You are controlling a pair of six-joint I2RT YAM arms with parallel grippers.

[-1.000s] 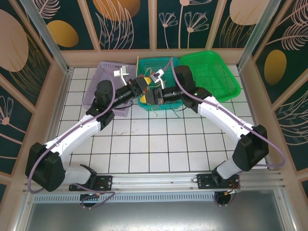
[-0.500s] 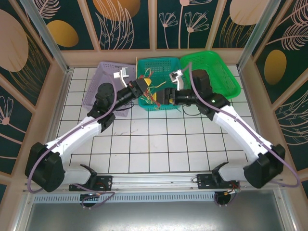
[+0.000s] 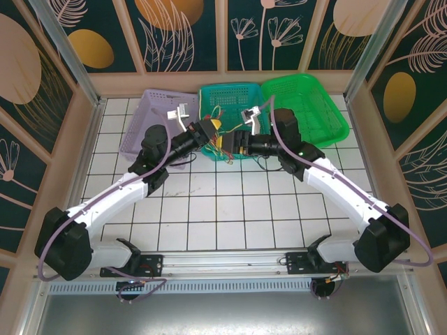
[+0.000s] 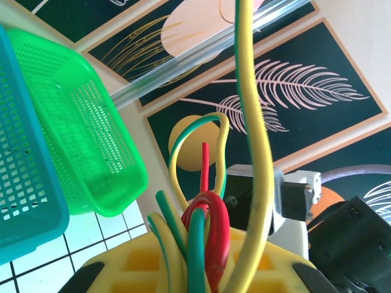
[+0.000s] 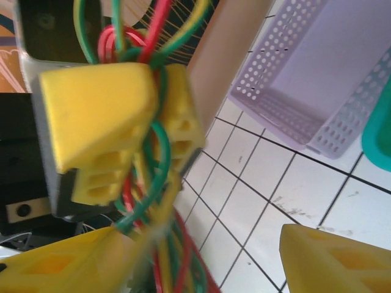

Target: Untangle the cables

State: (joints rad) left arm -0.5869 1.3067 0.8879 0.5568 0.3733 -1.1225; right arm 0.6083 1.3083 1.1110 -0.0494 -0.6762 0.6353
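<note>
Cables [image 3: 222, 142]: tangled green, yellow and red bundle pinched between closed fingers of left gripper [image 3: 211, 128], probably to anchor knot while other arm works. Right gripper [image 3: 235, 143] just beside, jaws spread wide, holding nothing, bundle close against one finger. Strands run lengthwise from left fingertips toward right gripper, loops fanning beyond.

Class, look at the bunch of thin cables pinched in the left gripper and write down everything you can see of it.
The cables are thin, glossy, plastic-coated wires in red, green and yellow, looped and twisted through one another. The left gripper is shut on the bunch and holds it up near the front of the teal basket. Further strands run on past one finger of the open right gripper.
</note>
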